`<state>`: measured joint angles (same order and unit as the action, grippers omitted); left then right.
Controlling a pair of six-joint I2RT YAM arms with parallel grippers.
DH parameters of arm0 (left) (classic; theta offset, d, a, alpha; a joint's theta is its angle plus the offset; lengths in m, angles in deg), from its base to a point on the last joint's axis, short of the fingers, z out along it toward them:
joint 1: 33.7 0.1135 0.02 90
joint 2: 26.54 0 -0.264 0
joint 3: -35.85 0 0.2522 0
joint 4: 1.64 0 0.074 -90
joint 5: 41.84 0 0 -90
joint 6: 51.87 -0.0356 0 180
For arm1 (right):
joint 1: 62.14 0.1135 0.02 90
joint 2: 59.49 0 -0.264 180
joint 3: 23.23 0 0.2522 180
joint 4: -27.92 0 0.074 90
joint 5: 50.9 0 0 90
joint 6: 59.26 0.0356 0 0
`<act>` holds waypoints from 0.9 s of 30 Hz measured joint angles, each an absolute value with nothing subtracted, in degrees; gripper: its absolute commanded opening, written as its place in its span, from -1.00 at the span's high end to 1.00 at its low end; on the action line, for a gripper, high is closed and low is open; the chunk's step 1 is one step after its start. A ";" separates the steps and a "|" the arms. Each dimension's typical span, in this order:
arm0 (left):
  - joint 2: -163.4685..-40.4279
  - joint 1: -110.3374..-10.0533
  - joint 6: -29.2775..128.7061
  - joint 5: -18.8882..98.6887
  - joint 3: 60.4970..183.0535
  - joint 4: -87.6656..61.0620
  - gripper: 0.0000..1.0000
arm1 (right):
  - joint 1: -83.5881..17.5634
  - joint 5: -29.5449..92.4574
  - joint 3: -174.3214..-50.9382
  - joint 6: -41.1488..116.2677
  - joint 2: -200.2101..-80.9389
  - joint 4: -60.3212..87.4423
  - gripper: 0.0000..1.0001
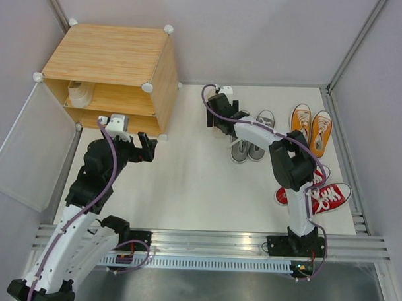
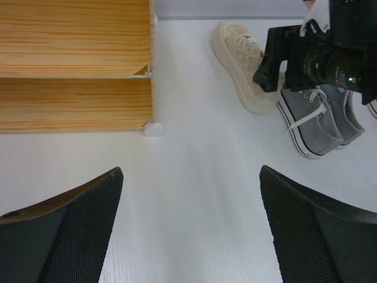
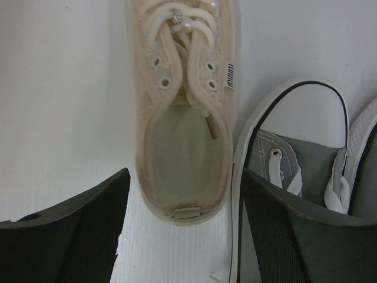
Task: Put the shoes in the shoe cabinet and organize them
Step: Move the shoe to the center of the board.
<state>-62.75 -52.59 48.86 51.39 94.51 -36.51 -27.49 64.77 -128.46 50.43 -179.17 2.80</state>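
This looks like a robotics lab test cell. The white table (image 1: 186, 189) is boxed in on the left, right and far sides by plain pale panels (image 1: 258, 33) held in bare metal posts (image 1: 353, 45). Along the near edge run aluminium rails (image 1: 211, 238) and a slotted cable duct (image 1: 210, 263). The left arm (image 1: 87, 186) and the right arm (image 1: 293, 167), both white and black, are bolted there, with purple cables (image 1: 111, 157) looped along them. The shoe cabinet (image 1: 105, 51) at the far left and the shoes (image 1: 311, 128) on the right sit on the bare surface like staged props. Nearest of all lies a dull grey sheet (image 1: 249, 291), perhaps metal; the view is too dim to tell.
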 measured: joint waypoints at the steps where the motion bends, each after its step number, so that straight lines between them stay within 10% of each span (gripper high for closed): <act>1: -62.75 -52.74 48.75 51.12 94.51 -36.51 -0.99 | -27.66 65.21 -128.83 50.25 -179.98 2.32 -0.65; 11: -62.49 -53.40 48.20 50.77 94.51 -36.51 -0.99 | -29.26 61.99 -131.41 49.14 -183.87 2.15 -0.50; 22: -62.40 -53.44 47.00 50.86 94.51 -36.51 -0.99 | -29.61 54.28 -130.16 46.23 -184.31 6.25 0.90; 27: -62.33 -53.44 46.43 50.99 94.21 -36.55 -0.99 | -29.71 51.30 -124.78 47.32 -180.77 7.83 0.98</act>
<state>-62.33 -53.44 46.43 50.99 94.21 -36.55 -29.71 51.30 -124.78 47.32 -180.77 7.83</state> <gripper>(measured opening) 0.993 0.032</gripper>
